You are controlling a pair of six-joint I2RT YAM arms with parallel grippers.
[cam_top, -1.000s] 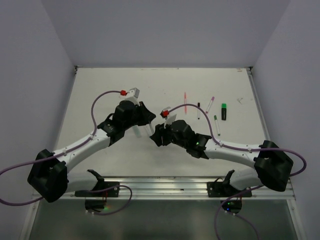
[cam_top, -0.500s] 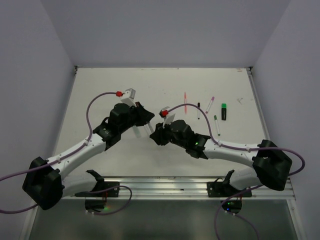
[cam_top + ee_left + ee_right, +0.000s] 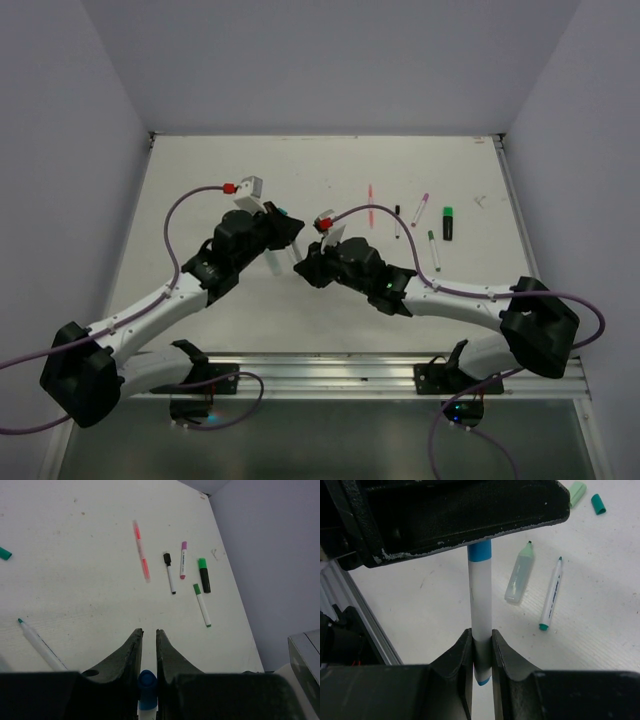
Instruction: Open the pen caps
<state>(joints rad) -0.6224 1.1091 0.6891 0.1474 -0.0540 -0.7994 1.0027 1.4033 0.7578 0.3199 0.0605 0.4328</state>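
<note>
A white pen [image 3: 480,595] with a blue cap [image 3: 479,550] hangs between both grippers above the table. My left gripper [image 3: 149,631] is shut on the blue cap [image 3: 147,682], which sits on the barrel's end. My right gripper [image 3: 481,632] is shut on the barrel near its blue tail end. In the top view the two grippers meet at mid-table, left [image 3: 290,238] and right [image 3: 304,262]. A loose teal cap [image 3: 598,503] and a pale green cap [image 3: 577,490] lie on the table.
An uncapped pale green highlighter [image 3: 520,572] and an uncapped teal-tipped pen [image 3: 551,594] lie below the grippers. To the right lie a pink pen [image 3: 370,195], a black-capped pen [image 3: 397,220], a magenta-capped pen [image 3: 420,208], a black highlighter with a green cap [image 3: 448,222] and a green-capped pen [image 3: 433,250].
The left arm's elbow and base have swung left and its wrist has shifted slightly. The right gripper has edged left. The left keeps hold of the pen, and the right has just closed on it.
</note>
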